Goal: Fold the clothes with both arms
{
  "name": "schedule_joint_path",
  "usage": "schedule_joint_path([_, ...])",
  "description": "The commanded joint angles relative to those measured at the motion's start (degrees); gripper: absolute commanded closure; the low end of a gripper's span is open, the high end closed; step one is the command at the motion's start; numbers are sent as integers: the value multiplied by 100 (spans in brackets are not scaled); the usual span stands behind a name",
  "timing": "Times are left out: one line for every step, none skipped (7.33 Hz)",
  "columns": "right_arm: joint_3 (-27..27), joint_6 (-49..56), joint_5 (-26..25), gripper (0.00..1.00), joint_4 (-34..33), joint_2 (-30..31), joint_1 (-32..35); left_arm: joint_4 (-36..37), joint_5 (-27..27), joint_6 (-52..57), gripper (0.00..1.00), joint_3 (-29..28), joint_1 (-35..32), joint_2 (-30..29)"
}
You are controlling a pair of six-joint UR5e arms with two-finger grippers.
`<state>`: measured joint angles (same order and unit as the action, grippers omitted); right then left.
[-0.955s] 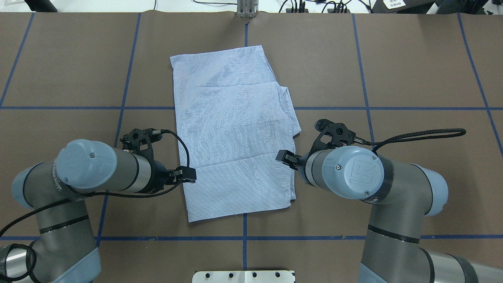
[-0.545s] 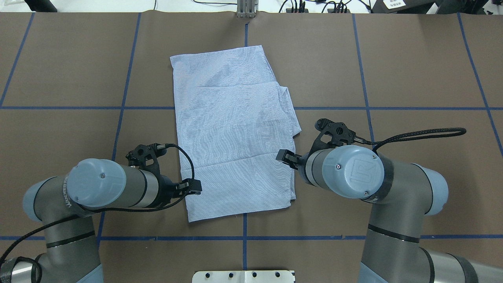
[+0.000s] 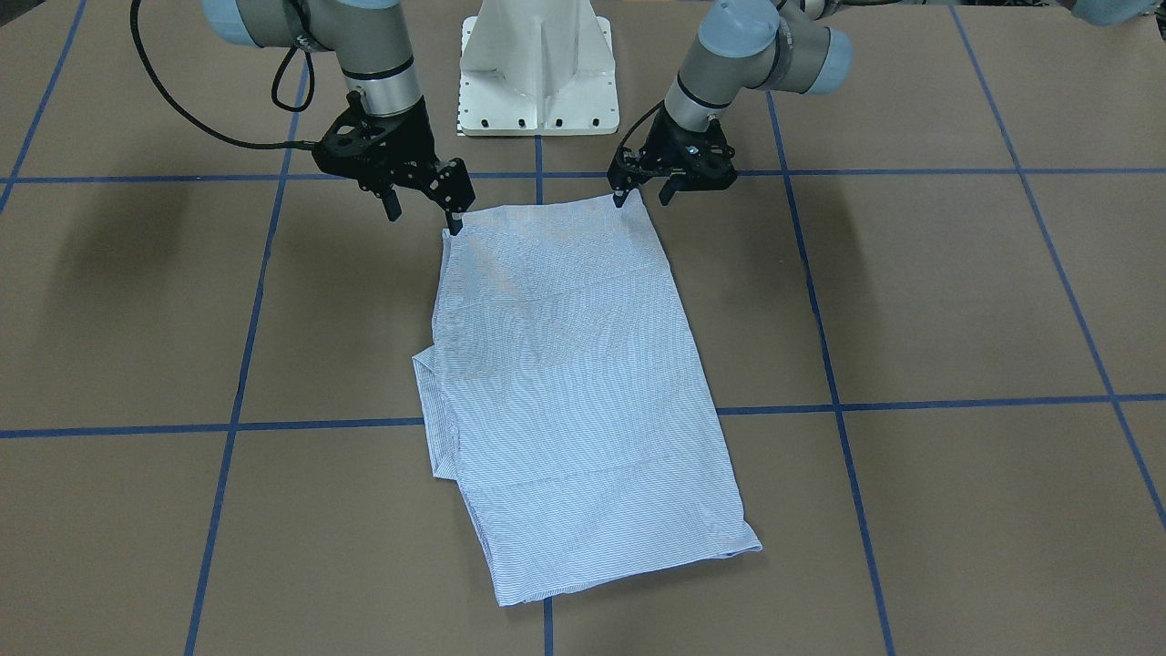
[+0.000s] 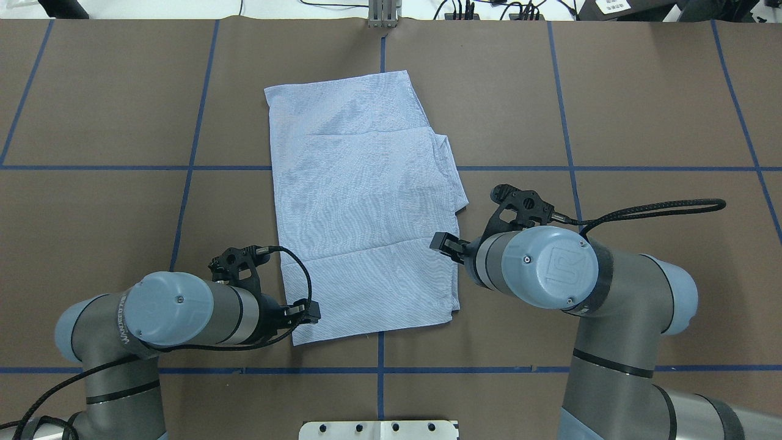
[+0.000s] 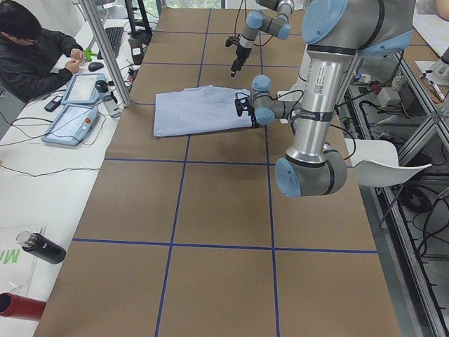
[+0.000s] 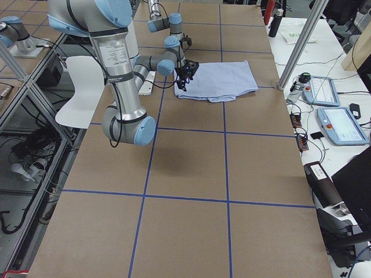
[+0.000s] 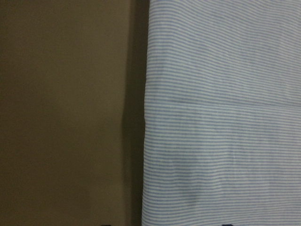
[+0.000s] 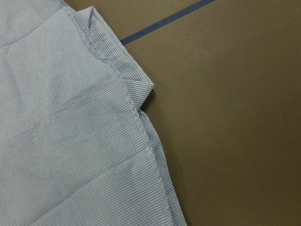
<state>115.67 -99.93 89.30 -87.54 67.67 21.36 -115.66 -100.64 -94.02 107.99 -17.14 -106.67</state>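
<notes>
Light blue striped shirt point(image 4: 366, 208) lies flat, folded into a long rectangle running near to far, a flap of cloth poking out along its right edge. Left arm point(image 4: 183, 311) has the left gripper point(image 3: 644, 193) at the near left corner, jaws spread. Right arm point(image 4: 550, 269) holds the right gripper point(image 3: 424, 217) by the near right edge, also spread.

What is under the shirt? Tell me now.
The shirt lies flat on the brown table; blue tape lines run beneath it. Its folded-under layers and anything between them are covered.
</notes>
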Motion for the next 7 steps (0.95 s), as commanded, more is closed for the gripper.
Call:
schedule_joint_path([9,0,0,0,0,44,0,0,0,-2,18,-15,132,-3])
schedule_joint_path([17,0,0,0,0,44,0,0,0,-2,20,-41,228,-21])
schedule_joint_path([9,0,-9,0,0,44,0,0,0,-11,27,-50,229,-21])
schedule_joint_path([17,0,-9,0,0,44,0,0,0,-20,36,-59,238,-30])
schedule_joint_path([17,0,-9,0,0,44,0,0,-8,-20,43,-59,229,-64])
schedule_joint_path([17,0,-9,0,0,44,0,0,-8,-11,45,-102,238,-108])
schedule_joint_path([17,0,-9,0,0,53,0,0,-8,6,45,-111,229,-109])
